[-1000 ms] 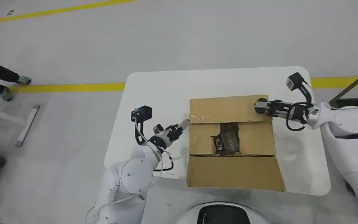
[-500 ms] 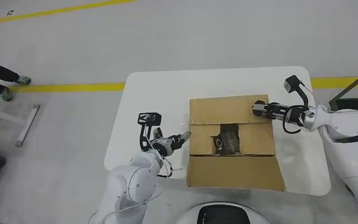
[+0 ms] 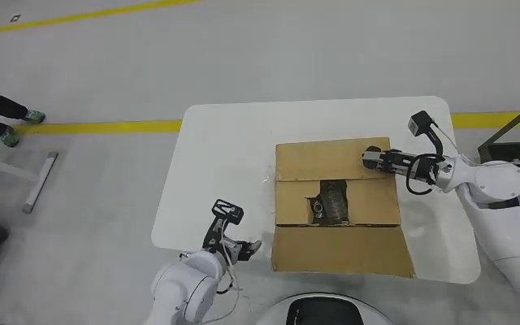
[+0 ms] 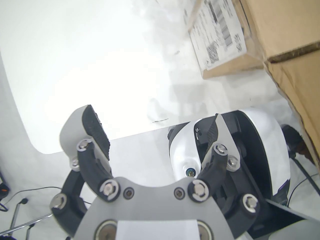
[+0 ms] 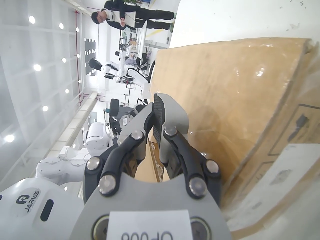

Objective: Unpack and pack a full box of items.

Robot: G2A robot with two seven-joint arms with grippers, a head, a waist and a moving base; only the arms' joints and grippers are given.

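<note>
From above, the brown cardboard box point(image 3: 337, 154) lay long-side across the white rounded table point(image 3: 219, 162), with the right gripper point(image 3: 367, 156) over its far flap and the left gripper point(image 3: 250, 246) well apart over the table's near edge. The left wrist view showed the left gripper point(image 4: 152, 116) released and empty. The right wrist view showed the right gripper point(image 5: 158, 101) clenched over the cardboard, seemingly gripping nothing.
</note>
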